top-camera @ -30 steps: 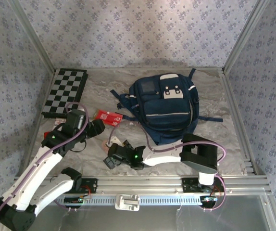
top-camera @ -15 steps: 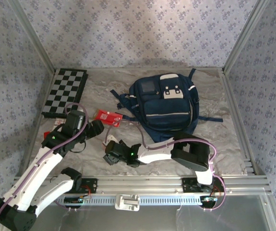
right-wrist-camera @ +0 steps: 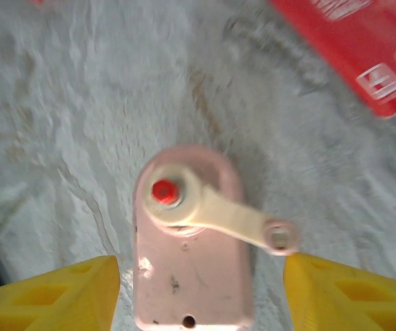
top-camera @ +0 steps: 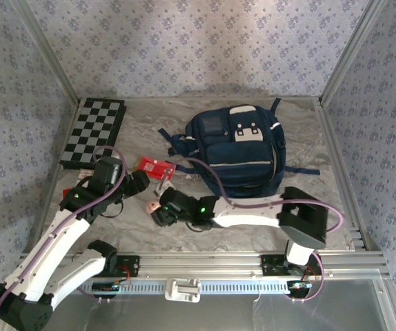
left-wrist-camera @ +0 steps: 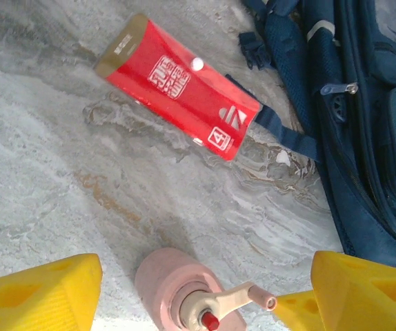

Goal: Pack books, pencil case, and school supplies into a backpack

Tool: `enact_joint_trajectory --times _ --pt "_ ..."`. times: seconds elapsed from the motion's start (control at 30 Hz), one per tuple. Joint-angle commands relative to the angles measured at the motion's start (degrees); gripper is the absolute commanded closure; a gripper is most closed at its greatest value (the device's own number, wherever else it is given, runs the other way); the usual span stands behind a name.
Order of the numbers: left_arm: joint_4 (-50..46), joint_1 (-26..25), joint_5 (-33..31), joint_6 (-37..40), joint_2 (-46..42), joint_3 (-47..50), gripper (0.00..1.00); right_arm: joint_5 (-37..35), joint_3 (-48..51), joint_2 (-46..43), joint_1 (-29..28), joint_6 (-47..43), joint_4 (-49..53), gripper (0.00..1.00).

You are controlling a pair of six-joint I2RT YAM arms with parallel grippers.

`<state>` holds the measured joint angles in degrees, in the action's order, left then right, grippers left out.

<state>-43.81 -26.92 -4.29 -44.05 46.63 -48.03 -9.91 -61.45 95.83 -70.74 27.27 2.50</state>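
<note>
Right hand (right-wrist-camera: 201, 269) straddles the pink gadget (right-wrist-camera: 184, 289) on the counter (right-wrist-camera: 81, 103), fingers (right-wrist-camera: 53, 296) spread, not yet pinching; the gadget's long axis runs along the hand's reach.

Top view looks down; both wrist views closely share pink gadget (right-wrist-camera: 191, 283).

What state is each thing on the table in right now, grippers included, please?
backpack: lying flat, front up, pockets look zipped.
pencil case: flat on the table, untouched.
pink gadget: on the table, crank side up, ungripped.
left gripper: open, empty.
right gripper: open, straddling the pink gadget, gaps either side.
</note>
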Motion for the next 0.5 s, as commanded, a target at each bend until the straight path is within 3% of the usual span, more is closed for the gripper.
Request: enact_joint_trajectory --times 0.0,0.13,0.47 --pt "1.3 0.55 0.64 1.84 1.32 -3.46 0.21 3.58 2.16 -5.59 2.14 3.79 6.07 0.35" --pt "1.97 0.55 -0.03 1.45 2.24 -3.8 0.22 0.64 0.49 -4.38 0.43 0.14 10.8 0.29" --pt "-0.03 0.66 -2.91 0.4 -0.83 -1.66 0.22 -3.82 -3.7 6.95 -2.6 -1.61 6.56 0.04"
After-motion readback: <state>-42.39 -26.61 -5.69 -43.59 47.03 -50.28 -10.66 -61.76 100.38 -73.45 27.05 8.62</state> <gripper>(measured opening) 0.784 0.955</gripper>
